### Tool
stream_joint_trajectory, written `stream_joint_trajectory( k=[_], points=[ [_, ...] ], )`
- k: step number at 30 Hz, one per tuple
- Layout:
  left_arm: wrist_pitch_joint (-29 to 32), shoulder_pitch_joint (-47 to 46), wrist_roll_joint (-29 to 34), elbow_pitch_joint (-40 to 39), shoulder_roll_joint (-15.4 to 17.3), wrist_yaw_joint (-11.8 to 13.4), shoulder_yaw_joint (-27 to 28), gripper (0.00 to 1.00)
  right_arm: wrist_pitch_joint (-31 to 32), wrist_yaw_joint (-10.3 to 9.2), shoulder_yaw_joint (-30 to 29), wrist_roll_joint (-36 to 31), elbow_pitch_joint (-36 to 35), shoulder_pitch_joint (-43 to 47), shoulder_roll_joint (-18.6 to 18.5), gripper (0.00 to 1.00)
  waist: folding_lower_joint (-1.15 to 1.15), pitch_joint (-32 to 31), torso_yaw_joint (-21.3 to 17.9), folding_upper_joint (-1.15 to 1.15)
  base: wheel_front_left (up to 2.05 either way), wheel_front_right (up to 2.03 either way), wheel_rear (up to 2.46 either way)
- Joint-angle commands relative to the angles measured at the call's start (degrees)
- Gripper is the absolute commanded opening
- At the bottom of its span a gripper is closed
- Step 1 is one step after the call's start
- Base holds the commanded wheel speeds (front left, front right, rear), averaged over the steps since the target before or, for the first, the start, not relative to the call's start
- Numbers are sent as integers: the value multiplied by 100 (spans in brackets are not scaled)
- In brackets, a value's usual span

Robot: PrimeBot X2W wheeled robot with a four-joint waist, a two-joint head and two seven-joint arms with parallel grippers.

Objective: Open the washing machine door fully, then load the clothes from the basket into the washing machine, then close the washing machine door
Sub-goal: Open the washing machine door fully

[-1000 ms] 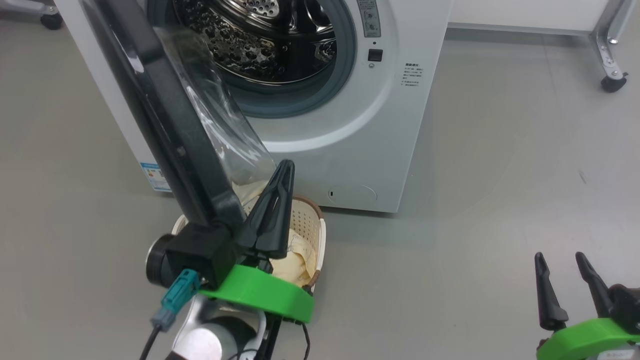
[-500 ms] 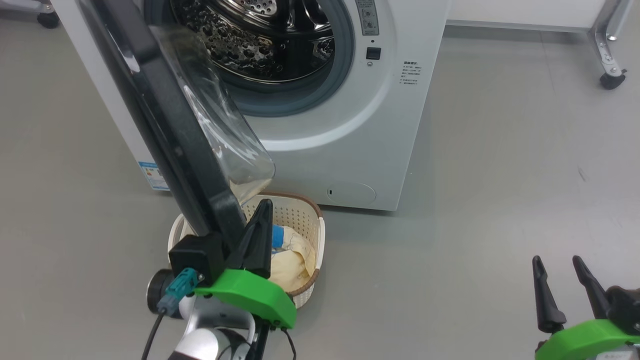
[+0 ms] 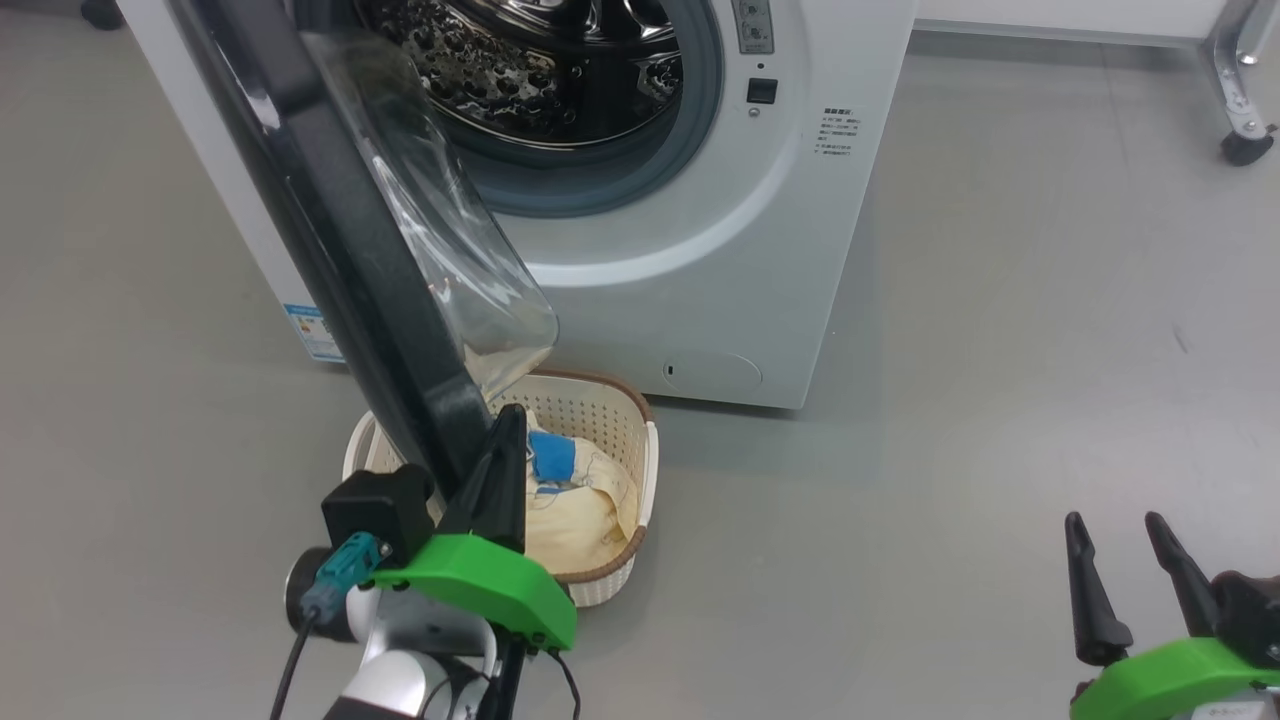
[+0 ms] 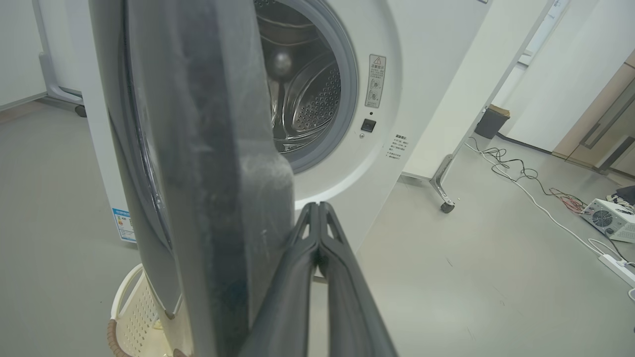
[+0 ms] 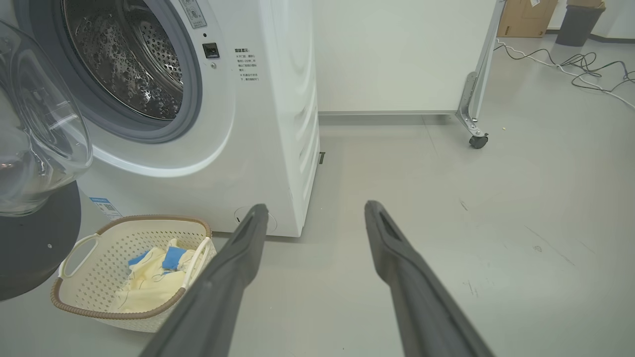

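The washing machine door (image 3: 340,250) stood just left of the left tool (image 3: 510,425), whose fingers were together and empty; the right tool (image 3: 1115,525), apart, sat well off right.

The washer (image 3: 700,250) stands at the back, its door (image 3: 340,250) swung out from the left of the drum mouth towards the robot. On the floor (image 3: 950,400) just before the washer sits the basket (image 3: 628,402), partly under the door's lower edge, with the clothes (image 3: 575,500) in it. The left gripper (image 3: 510,430) hangs over the basket, close against the door's right side. The right gripper (image 3: 1115,525) is well apart to the right, over the floor. A wheeled leg (image 3: 1245,140) stands right of the washer.
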Motion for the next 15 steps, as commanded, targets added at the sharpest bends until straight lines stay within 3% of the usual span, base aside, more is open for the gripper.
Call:
stream_joint_trajectory(
  k=[1,15],
  points=[
    [-57,-233,-21,-151,1,36,253,0,15,0,74,53,-177,-247,-93,100,0,8,18,0,0,0,0],
    [-137,-54,-112,-143,130,136,405,0,10,0,40,106,-143,-280,-93,100,0,13,255,0,0,0,0]
  ],
)
